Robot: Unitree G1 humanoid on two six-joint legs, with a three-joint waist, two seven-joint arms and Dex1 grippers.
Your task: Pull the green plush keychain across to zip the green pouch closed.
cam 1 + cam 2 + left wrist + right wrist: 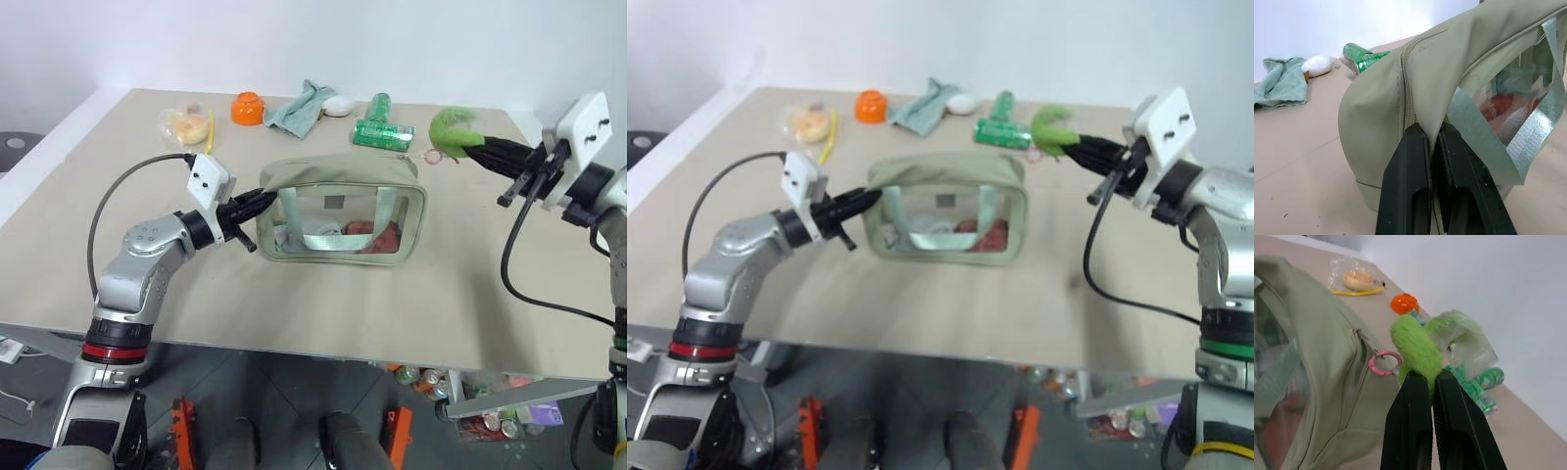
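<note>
The green pouch stands in the middle of the table, pale sage fabric with clear sides and strap handles. My left gripper is shut on the fabric at the pouch's left end. My right gripper is shut on the green plush keychain, held just past the pouch's right end. A pink ring links the plush keychain to the zipper pull at that end. The zipper line along the top looks drawn together.
At the back of the table lie two green cans, a white object, a teal-grey cloth, an orange object and a bagged item. The table's front edge runs below the pouch.
</note>
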